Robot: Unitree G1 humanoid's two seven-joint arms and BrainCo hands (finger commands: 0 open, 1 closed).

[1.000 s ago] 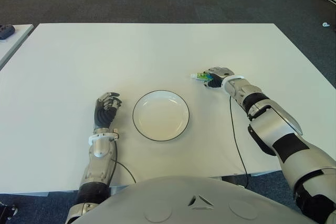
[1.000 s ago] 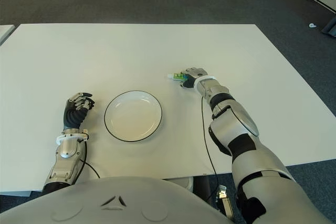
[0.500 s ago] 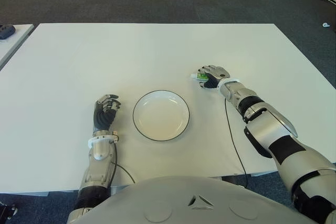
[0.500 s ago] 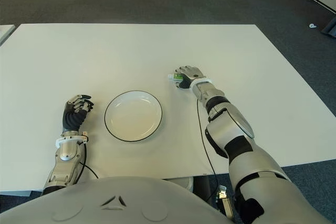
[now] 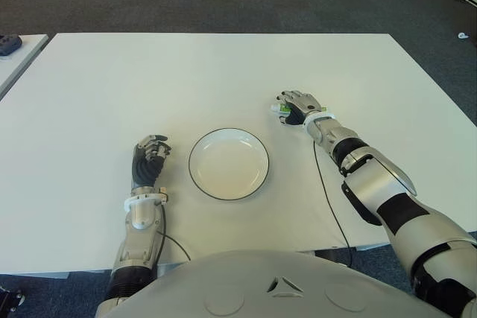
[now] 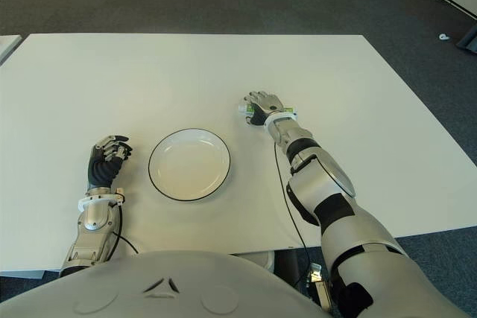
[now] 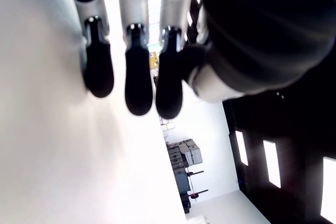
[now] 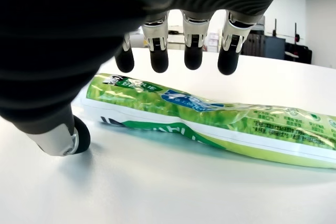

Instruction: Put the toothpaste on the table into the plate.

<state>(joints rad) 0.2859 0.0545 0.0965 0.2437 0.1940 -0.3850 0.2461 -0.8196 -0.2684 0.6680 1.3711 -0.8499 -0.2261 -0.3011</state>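
A green and white toothpaste tube lies flat on the white table, to the right of and slightly beyond the plate. The plate is white with a dark rim and holds nothing. My right hand hovers right over the tube and hides most of it in the eye views. In the right wrist view its fingertips arch past the tube's far side and the thumb sits on the near side, not clamped on it. My left hand shows left of the plate, fingers curled, holding nothing.
A second table edge with a dark object shows at the far left. Dark carpet surrounds the table. A thin black cable runs along my right forearm over the tabletop.
My right hand has slid left over the toothpaste, covering more of it. My left hand has drawn back slightly toward me.
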